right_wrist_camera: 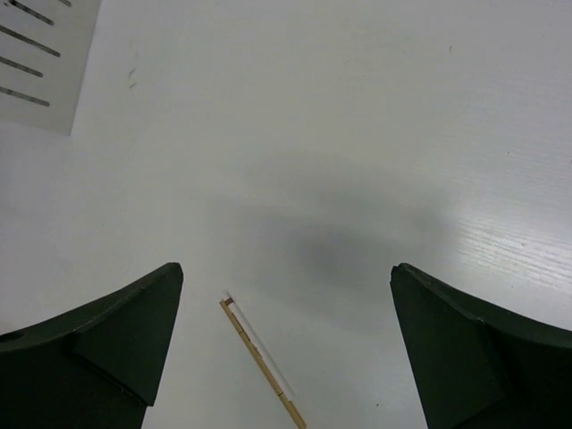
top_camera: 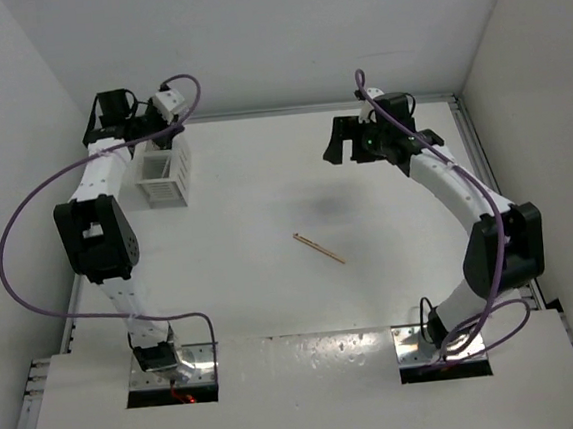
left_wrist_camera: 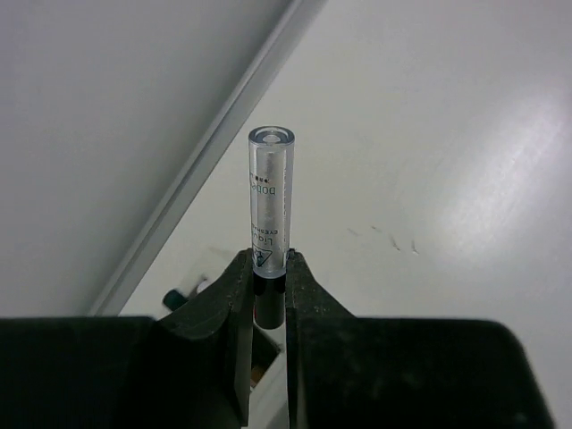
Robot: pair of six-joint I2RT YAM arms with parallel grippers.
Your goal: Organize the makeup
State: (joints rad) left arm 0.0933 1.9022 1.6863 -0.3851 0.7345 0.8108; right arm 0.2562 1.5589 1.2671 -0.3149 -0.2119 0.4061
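Note:
My left gripper (left_wrist_camera: pixel 270 264) is shut on a black makeup stick with a clear cap (left_wrist_camera: pixel 271 192), held upright. In the top view the left gripper (top_camera: pixel 149 136) hovers over the white slotted rack (top_camera: pixel 165 175) at the far left. A tan pencil-like stick (top_camera: pixel 319 248) lies alone at the table's middle. My right gripper (top_camera: pixel 346 153) is open and empty, raised beyond that stick. In the right wrist view the right gripper (right_wrist_camera: pixel 284 273) has its jaws wide apart, and the tan stick (right_wrist_camera: pixel 261 364) lies on the table below, nearer the left finger. Other makeup sticks are not clearly visible.
The rack's corner shows in the right wrist view (right_wrist_camera: pixel 40 63) at top left. A small dark object (left_wrist_camera: pixel 175 297) lies left of the left fingers. White walls enclose the table on the left, back and right. A raised rail (left_wrist_camera: pixel 214 143) runs along the table edge.

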